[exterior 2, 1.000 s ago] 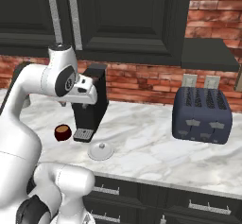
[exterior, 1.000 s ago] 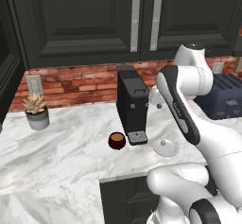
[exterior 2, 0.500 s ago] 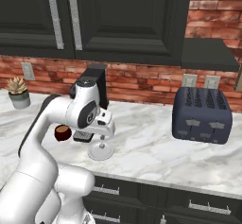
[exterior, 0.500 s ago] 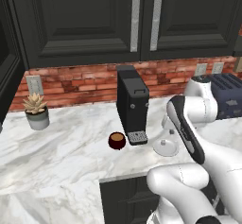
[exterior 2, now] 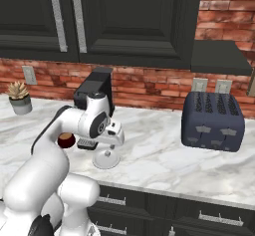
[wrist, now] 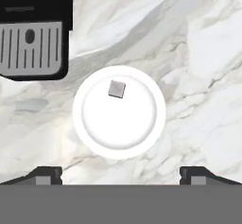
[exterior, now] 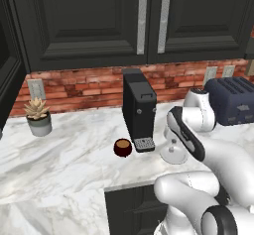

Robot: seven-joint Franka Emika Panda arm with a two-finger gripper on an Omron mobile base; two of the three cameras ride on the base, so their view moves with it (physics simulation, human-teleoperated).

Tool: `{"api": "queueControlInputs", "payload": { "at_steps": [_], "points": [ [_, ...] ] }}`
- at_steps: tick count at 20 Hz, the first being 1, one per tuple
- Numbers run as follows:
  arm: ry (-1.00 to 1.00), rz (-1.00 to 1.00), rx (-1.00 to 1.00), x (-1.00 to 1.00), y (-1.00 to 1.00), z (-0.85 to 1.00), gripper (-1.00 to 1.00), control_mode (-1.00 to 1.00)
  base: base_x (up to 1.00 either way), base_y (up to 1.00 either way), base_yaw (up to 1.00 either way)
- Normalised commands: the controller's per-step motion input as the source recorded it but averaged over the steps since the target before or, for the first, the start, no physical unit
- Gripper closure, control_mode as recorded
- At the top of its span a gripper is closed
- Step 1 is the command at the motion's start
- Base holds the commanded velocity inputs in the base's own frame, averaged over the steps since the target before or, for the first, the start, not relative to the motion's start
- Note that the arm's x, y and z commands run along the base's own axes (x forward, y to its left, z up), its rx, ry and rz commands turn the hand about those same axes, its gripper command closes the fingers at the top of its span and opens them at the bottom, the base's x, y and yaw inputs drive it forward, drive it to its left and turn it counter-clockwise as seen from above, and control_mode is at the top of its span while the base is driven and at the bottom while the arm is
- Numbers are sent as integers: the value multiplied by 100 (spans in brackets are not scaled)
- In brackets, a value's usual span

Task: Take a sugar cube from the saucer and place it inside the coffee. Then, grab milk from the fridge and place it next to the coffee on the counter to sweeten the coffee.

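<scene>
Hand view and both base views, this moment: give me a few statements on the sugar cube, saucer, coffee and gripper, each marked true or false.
1. The sugar cube lies on the saucer. True.
2. The gripper is shut on the cube. False: it is open above the saucer, holding nothing.
3. The coffee stands on the counter beside the coffee machine. True.
4. The cube is already in the coffee. False: it is on the saucer.
5. The toaster stands between coffee and saucer. False: it stands far off to the side.

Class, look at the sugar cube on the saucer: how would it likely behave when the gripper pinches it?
The sugar cube looks tiny beside the saucer, so probably very light. Its flat faces suggest it won't roll, though it may skid on the smooth plate. It could crumble if squeezed hard.
</scene>
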Motion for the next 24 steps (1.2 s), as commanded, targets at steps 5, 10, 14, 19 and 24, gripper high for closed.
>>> {"api": "queueControlInputs", "payload": {
  "at_steps": [5,10,14,19,24],
  "points": [
    [0,0,-5,8,19,-54,-100,-100,0,0,0],
    [0,0,0,20,1,-25,-100,-100,0,0,0],
    [0,0,0,5,0,-29,-100,-100,0,0,0],
    [0,0,0,10,0,-9,-100,-100,0,0,0],
    [0,0,0,15,0,-10,-100,-100,0,0,0]
  ]
}}
